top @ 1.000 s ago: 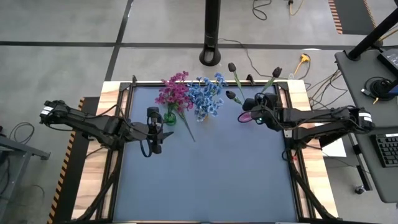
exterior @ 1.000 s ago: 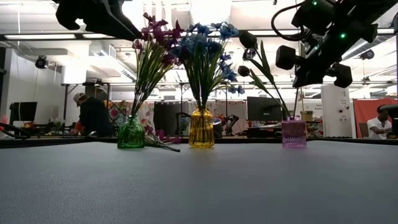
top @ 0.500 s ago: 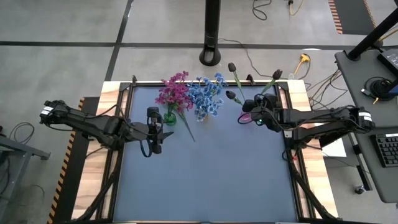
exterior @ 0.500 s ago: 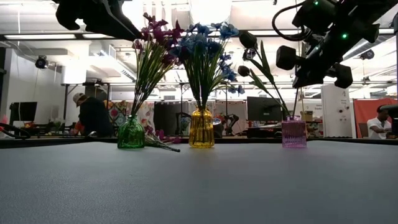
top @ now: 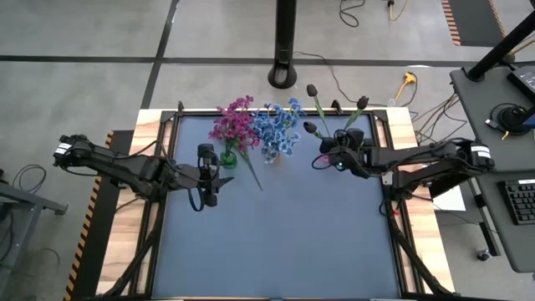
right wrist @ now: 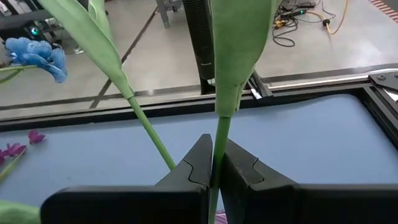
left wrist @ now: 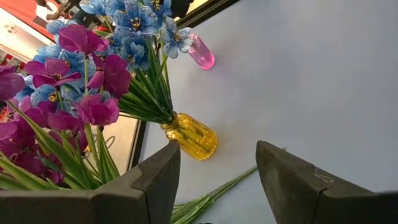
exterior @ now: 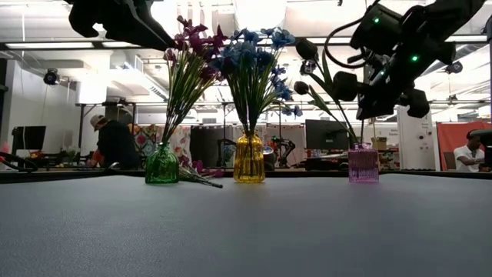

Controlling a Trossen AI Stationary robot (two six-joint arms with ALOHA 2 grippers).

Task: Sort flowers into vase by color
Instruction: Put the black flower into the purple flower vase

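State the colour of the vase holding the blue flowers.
Yellow: the vase under the blue flowers shows best in the low view.

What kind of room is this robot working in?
Probably a robotics lab or workshop: cables trail over a bare concrete floor, monitors sit on benches behind, and a person works at one.

Your pink vase (right wrist: 219, 217) is cut off by the right wrist view's edge; the tulip stem's (right wrist: 219, 146) foot is probably hidden.

We read this as a robotics lab: open hall, ceiling strip lights (exterior: 46, 45), monitors (exterior: 327, 135) on benches, cables (top: 351, 12) across concrete floor (top: 84, 29), people (exterior: 114, 142) working behind the table (top: 276, 242).
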